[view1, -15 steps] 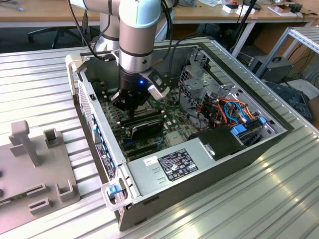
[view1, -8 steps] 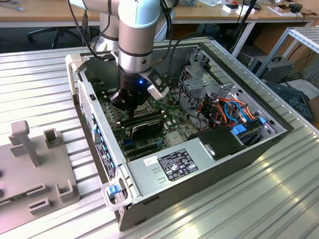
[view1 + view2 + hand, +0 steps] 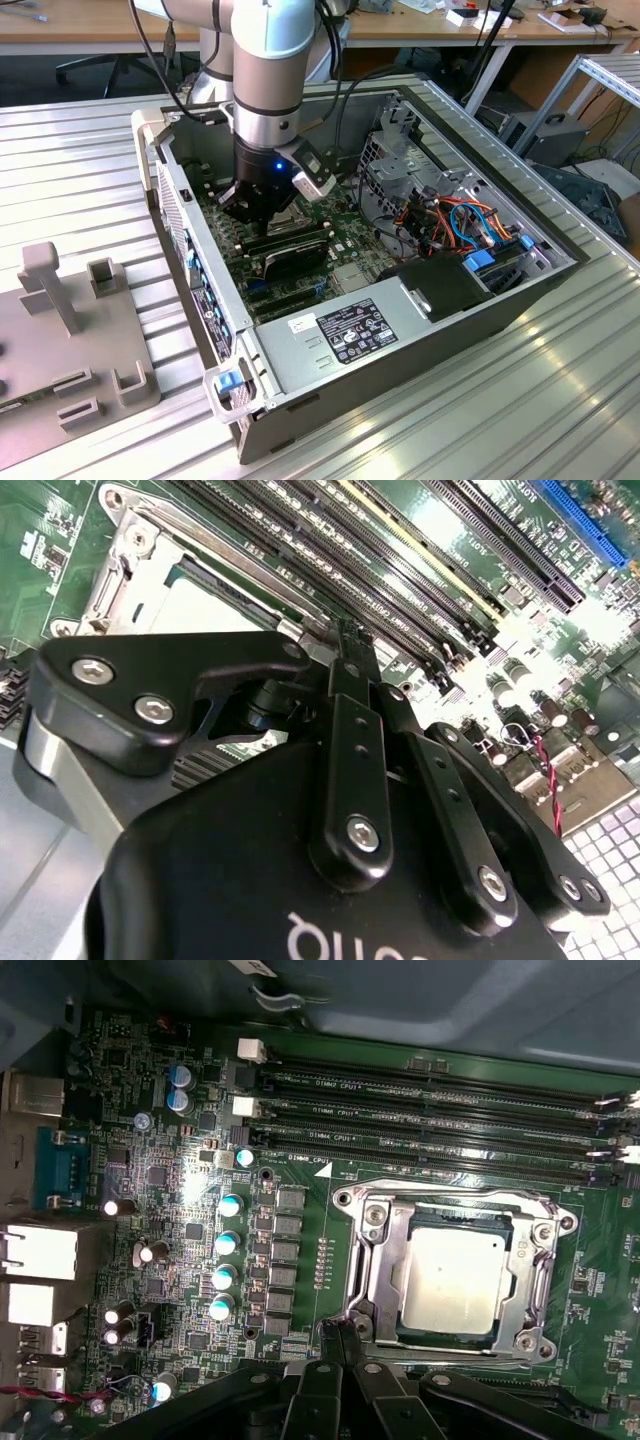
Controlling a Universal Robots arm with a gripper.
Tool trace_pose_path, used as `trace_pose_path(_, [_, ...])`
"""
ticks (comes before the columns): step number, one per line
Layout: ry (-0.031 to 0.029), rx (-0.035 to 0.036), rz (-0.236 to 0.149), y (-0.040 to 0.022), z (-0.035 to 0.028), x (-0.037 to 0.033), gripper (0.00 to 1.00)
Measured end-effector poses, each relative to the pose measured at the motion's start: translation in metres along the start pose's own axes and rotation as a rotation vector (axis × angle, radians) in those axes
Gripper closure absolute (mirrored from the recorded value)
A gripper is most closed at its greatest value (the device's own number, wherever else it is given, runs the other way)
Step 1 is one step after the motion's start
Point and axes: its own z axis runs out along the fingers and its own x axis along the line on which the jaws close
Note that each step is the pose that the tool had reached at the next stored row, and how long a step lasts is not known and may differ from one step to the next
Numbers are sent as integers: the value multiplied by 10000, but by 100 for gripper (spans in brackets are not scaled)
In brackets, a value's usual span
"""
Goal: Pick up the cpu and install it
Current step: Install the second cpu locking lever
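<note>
In the exterior view, the arm is seen lowered into the open computer case [image 3: 420, 300], which lies on the ribbed metal table [image 3: 90, 150], and the claw [image 3: 262, 205] hangs just above the green motherboard [image 3: 340, 225], toward the far left part of the case. In the second wrist view, the fingers [image 3: 352, 690] of the claw are seen pressed together with nothing between them, just beside the metal frame of the socket [image 3: 130, 555]. In the first wrist view, the cpu [image 3: 455, 1282] is seen lying flat inside the socket [image 3: 370, 1260], its silvery face up, while the closed fingertips [image 3: 338, 1340] stand at the edge of the frame and are not touching the chip. It is judged that the chip is already placed and that the seating step is in hand. For the next move, a careful check of the chip's alignment is called for, and little force, because the contacts under it can be bent easily.
</note>
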Motion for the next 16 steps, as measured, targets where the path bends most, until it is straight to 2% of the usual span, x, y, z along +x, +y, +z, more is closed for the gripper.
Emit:
trace_pose_path(9, [-3,-4,-1,-1,2,1,89])
trace_pose_path(13, [-7,-5,-1,-39,4,4,89])
trace_pose_path(16, [-4,-6,1,-44,3,5,89])
